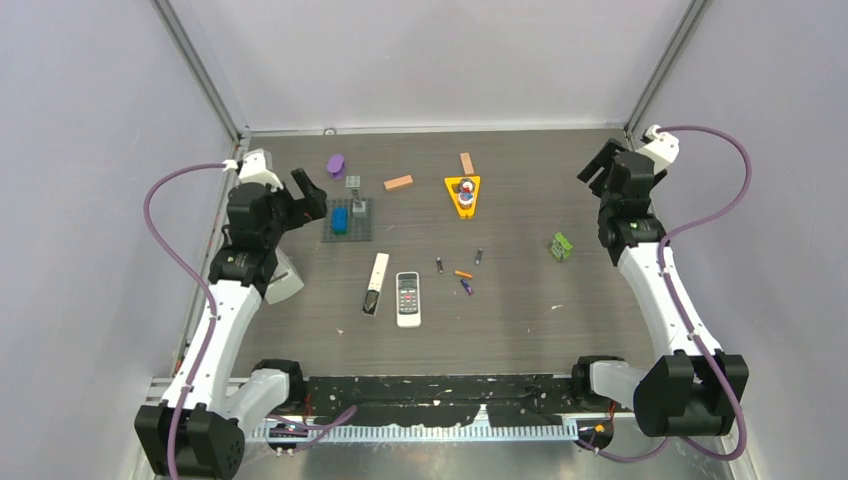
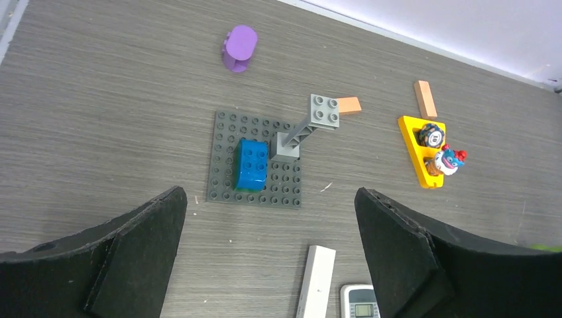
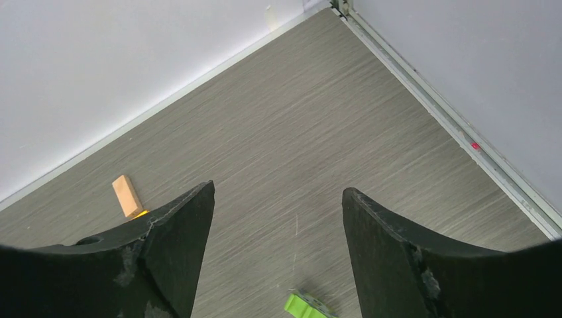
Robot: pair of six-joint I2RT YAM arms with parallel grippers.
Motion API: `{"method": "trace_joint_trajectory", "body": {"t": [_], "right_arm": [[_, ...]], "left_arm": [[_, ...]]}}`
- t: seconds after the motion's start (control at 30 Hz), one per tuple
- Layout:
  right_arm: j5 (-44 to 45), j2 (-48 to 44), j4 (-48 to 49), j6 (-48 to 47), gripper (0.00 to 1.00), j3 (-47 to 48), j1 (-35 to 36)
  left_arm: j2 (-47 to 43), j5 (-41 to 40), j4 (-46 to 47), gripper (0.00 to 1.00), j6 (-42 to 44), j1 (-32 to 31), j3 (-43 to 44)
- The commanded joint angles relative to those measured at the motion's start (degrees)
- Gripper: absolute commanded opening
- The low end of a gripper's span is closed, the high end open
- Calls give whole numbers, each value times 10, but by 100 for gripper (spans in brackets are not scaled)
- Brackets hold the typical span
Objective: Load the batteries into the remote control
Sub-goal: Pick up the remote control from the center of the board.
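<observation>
Poster: Batteries first: four tiny thin cylinders, two dark, one orange, one blue-purple. They lie loose on the dark wood-grain table, in a little scatter just right of the white push-button remote control. None is in it yet, as far as I can judge. A slim white bar with a dark end lies just left of the remote. Can't tell if that's the cover or a second remote.

Reply: And neither arm is anywhere near. Left claw hangs wide open and empty beside the grey studded baseplate with the blue brick on it. The remote only peeks in at the bottom of its wrist view. Right claw is up by the far right corner, jaws well apart, holding nothing, with a small green block nearest to it.

Poster: What'd worry you?

Reply: Round things on a flat top. Come down a bit off-centre and a finger nudges a battery so it rolls, maybe into its neighbour, since they sit close together. They're thin too, so the pads could scrape the table and pinch nothing. The remote lies buttons-up, so I'd guess it needs flipping, and it could slide instead of turning. Polarity marks are too small to read from here.
</observation>
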Motion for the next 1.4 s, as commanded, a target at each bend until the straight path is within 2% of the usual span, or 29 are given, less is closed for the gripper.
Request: {"method": "trace_joint_trajectory", "body": {"t": [0.0,0.1,0.13,0.27,0.47,0.6,0.73,0.83,1.03,1.13,1.23,1.37], "right_arm": [[39,-7,32,18,77,-6,1],[28,-11,28,28,90,-5,0],[15,-13,26,34,100,-4,0],[-27,-24,27,28,95,-10,-1],[-75,-33,38,11,95,-26,0],[-113,-23,9,3,99,-18,0],[-127,-14,-28,16,94,-13,21],[-106,-14,-44,24,92,-23,58],[-36,-15,-65,41,91,-53,169],[-25,-7,-85,67,89,-63,191],[-23,-1,-108,81,88,-64,206],[-7,1,-143,98,89,-60,213]], "left_arm": [[-20,-30,33,100,-12,1,-6],[-22,-23,35,100,-38,2,-10],[-25,-7,38,100,-39,2,-13],[-34,116,61,100,-17,2,-20],[-30,227,71,100,13,2,-23],[-38,247,70,100,31,-14,-33],[-22,255,42,100,41,-65,-39],[-8,228,46,99,31,-128,-57],[31,109,47,96,15,-269,-88],[65,60,62,94,-1,-323,-106],[108,-10,123,93,-5,-380,-140],[180,-76,115,94,-40,-419,-133]]}}
